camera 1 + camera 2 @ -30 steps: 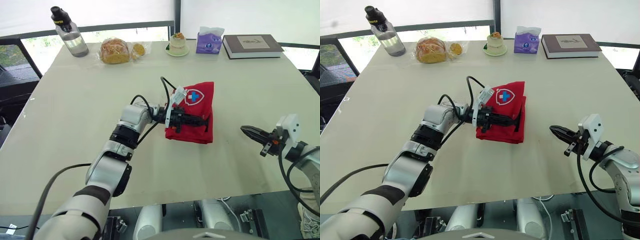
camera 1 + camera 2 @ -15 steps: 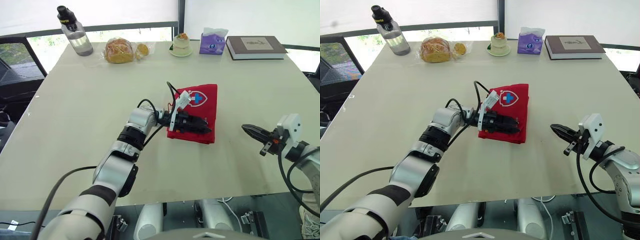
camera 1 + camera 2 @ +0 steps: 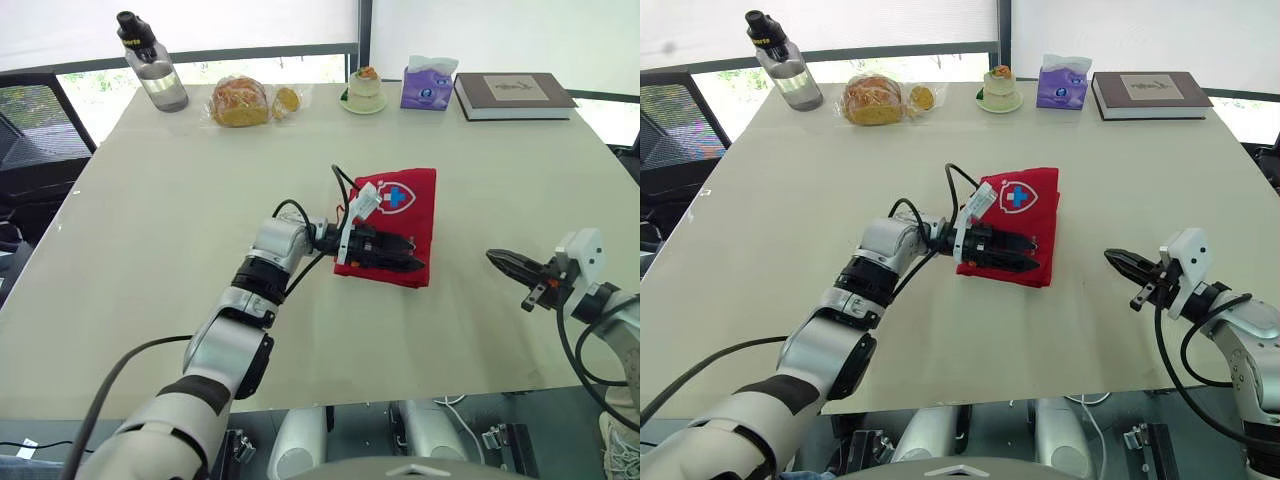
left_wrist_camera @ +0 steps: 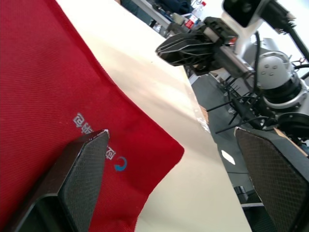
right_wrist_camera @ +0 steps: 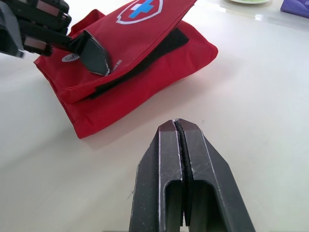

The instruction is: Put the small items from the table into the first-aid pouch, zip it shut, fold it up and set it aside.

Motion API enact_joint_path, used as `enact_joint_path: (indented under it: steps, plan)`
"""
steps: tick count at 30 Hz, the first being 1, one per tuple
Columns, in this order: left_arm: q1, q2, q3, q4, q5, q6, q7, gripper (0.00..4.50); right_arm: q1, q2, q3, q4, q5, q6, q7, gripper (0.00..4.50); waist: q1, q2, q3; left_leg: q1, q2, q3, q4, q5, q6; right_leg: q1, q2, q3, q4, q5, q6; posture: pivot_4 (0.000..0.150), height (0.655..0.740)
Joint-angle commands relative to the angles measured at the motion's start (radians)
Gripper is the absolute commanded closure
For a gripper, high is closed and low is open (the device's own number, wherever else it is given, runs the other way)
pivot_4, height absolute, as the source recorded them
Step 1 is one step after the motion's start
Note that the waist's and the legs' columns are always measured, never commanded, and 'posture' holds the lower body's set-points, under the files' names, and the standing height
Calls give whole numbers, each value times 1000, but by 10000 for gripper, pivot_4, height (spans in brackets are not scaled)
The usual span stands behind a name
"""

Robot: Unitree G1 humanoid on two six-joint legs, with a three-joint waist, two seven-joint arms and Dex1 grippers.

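Note:
The red first-aid pouch [image 3: 402, 210] lies folded in the middle of the table, its white-and-blue cross badge facing up and a black strip under the flap [image 5: 145, 53]. My left gripper [image 3: 412, 255] lies over the pouch's near edge and is open. One of its fingers [image 4: 79, 174] rests on the red fabric; the other finger [image 4: 275, 179] stands well clear, above the table. My right gripper [image 3: 505, 262] hovers over bare table to the right of the pouch, apart from it, and its fingertips [image 5: 169, 128] are pressed together with nothing between them.
Along the far edge stand a water bottle [image 3: 150, 62], bagged bread [image 3: 240, 100], a small cake on a plate [image 3: 363, 90], a purple tissue pack [image 3: 428, 82] and a book [image 3: 515, 93]. The table's near edge [image 3: 400, 395] runs below both arms.
My left gripper has gone from shut to open at the pouch's near edge. The pouch and right arm have stayed put. The camera has shifted slightly.

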Motion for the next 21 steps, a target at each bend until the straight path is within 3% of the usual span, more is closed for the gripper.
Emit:
enact_joint_path:
  steps: [1,4,5,8,11,15,21]
  plan:
    - [-11,-2,58,-62,-54,-3,-3,431,-2,-14,-16,-13,4,-25,5,45000,0,0,0,0,0,0,0,0,0,0,0,0,0,0,0,1500,7400]
    - [-33,-2,92,-76,-77,-4,3,431,0,-12,-15,-14,5,-26,3,45000,0,0,0,0,0,0,0,0,0,0,0,0,0,0,0,1500,7400]
    - [-37,-1,98,-79,-82,-2,4,2862,0,-12,-14,-15,5,-26,3,45000,0,0,0,0,0,0,0,0,0,0,0,0,0,0,0,1500,7400]
    - [-79,-11,142,-65,-96,-18,46,12934,2,-13,-16,-20,6,-24,2,45000,1,0,0,0,0,0,0,0,0,0,0,0,0,0,0,1500,7400]
    - [-117,-37,170,-12,-69,-85,122,26245,-1,-13,-21,-27,14,-20,1,45000,1,0,0,-1,0,0,0,0,0,0,0,0,0,0,0,1500,7400]
    - [-133,-67,91,94,100,-327,247,44673,-3,-12,-29,-43,38,-16,9,45000,2,0,0,0,0,0,0,0,0,0,0,0,0,0,0,1500,7400]
    - [-118,-106,-23,194,254,-525,286,44673,-1,-26,-31,-56,73,-6,31,45000,1,0,0,0,0,0,0,0,0,0,0,0,0,1,-1,1500,7400]
